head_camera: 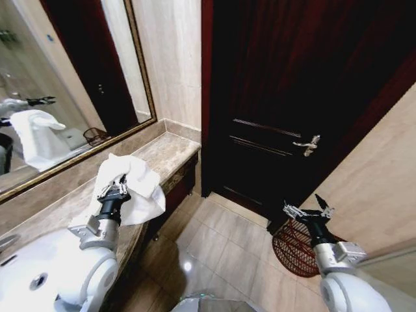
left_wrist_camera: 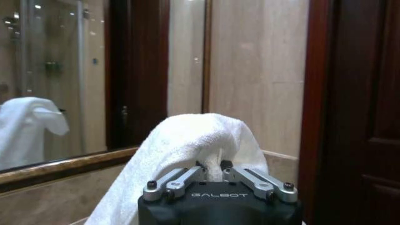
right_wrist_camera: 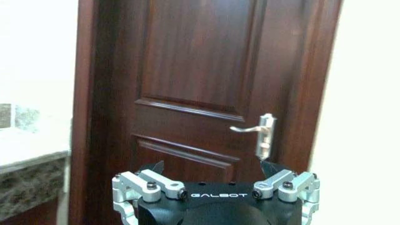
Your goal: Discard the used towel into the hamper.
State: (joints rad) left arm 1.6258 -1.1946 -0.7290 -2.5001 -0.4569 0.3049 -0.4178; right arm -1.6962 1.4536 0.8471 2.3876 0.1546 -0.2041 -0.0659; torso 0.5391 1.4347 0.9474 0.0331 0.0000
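Nearest on the left, the left gripper (head_camera: 117, 190) rises from its white arm with its two fingers clamped together on a fold of the white terry towel (head_camera: 133, 188), which bunches up over the fingers and drapes down toward the beige marble vanity counter (head_camera: 170, 151); pinching a raised fold like this probably lets the cloth hang free of the counter for carrying. Behind it, the gold-framed wall mirror (head_camera: 144, 84) reflects the towel. Farther right stands the dark mahogany panelled door (head_camera: 286, 84) with its silver lever handle (head_camera: 307, 145). On the near right, the right gripper (head_camera: 309, 211) hovers idle with fingers spread apart, holding nothing, much higher and nearer than the small round dark red-brown wire hamper (head_camera: 292, 250), which sits on the tiled floor (head_camera: 227, 253) by the door, well apart from the towel.
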